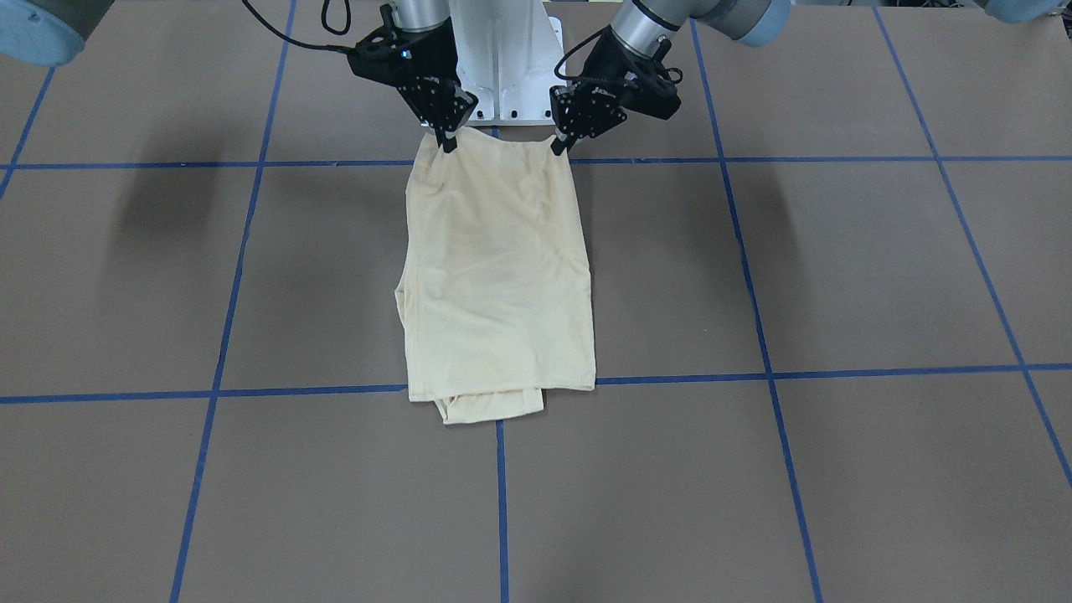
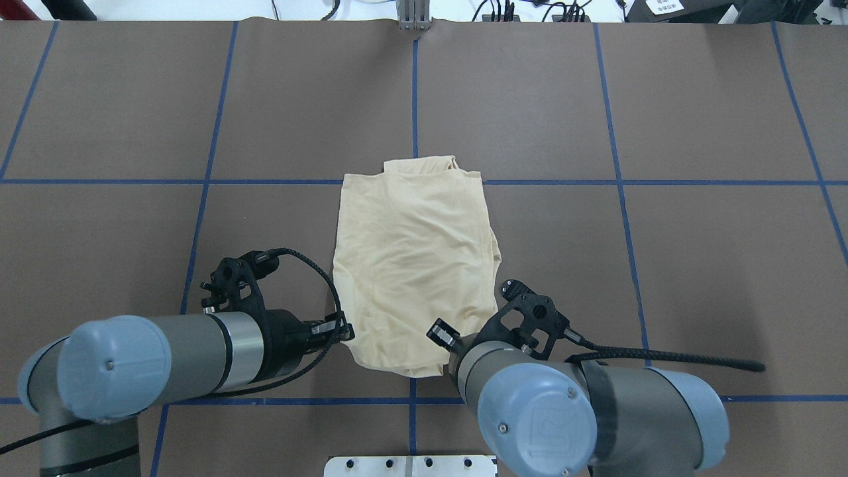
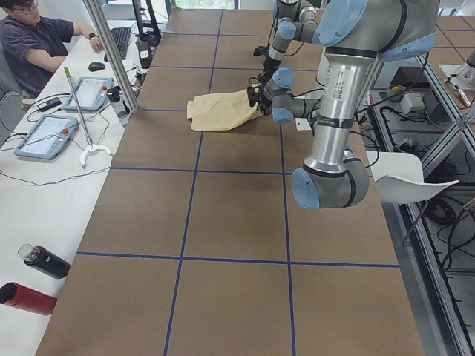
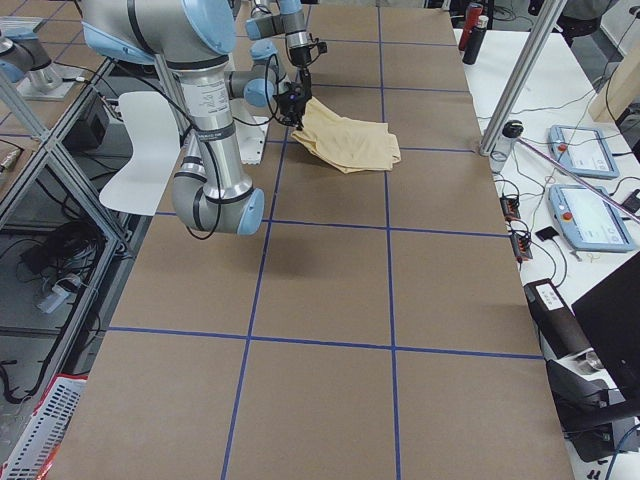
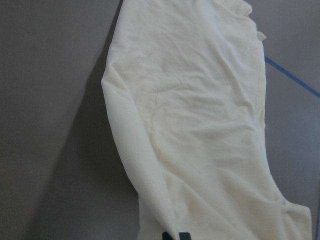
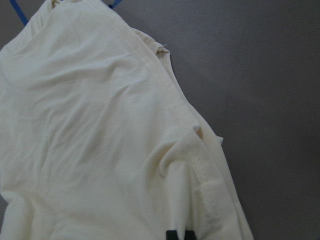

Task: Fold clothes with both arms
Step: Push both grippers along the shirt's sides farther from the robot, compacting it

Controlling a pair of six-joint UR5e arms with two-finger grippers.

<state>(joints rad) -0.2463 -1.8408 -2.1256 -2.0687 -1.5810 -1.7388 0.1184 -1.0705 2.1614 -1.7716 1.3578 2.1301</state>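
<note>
"Two pairs of fingers, and both on the cloth?"

"Both. The left fingers (image 1: 559,144) are nipped narrow on one corner of the T-shirt (image 1: 498,276), along the edge nearest the white base (image 1: 502,67). The right fingers (image 1: 449,138) are nipped on the other corner of that same edge."

"How does the garment lie?"

"It lies folded into a long oblong on the brown tabletop (image 1: 837,276), about midway across it. It runs from the fingers away from the robot. The gripped edge is raised a little and pulled fairly straight between the two pairs of fingers. The far part rests flat, with light creases."

"And the far end?"

"The far end crosses one of the blue tape lines (image 1: 293,390). A narrower folded layer pokes out beyond the top layer there."

"What do the wrist views add?"

"Each shows dark fingertips at the bottom of its frame with pale cloth gathered between them. In the right wrist view a stitched hem runs up to the fingertips."
</note>
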